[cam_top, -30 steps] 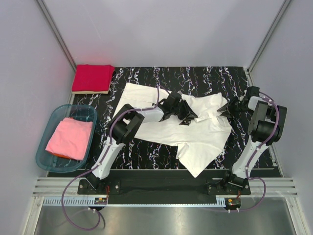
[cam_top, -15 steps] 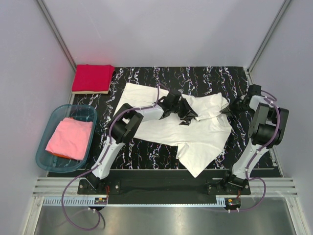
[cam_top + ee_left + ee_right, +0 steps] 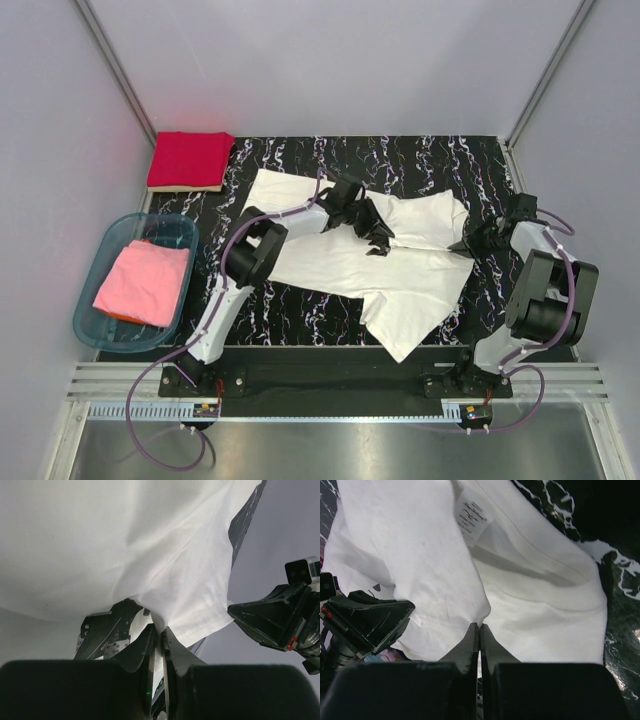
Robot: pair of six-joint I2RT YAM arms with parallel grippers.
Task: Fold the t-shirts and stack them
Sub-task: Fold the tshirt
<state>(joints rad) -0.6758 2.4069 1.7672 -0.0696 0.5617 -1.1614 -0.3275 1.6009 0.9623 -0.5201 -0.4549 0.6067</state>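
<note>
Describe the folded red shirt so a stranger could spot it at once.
Find the black marbled tabletop and go to its far left corner. The folded red t-shirt lies there, beyond the clear blue tub holding a pink shirt. It alone is red and squared, unlike the white t-shirt spread mid-table.

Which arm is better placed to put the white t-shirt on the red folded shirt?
Probably left. The red folded shirt lies at the far-left corner, on the side of the left gripper; the right gripper pinches the white t-shirt at its right edge.
</note>
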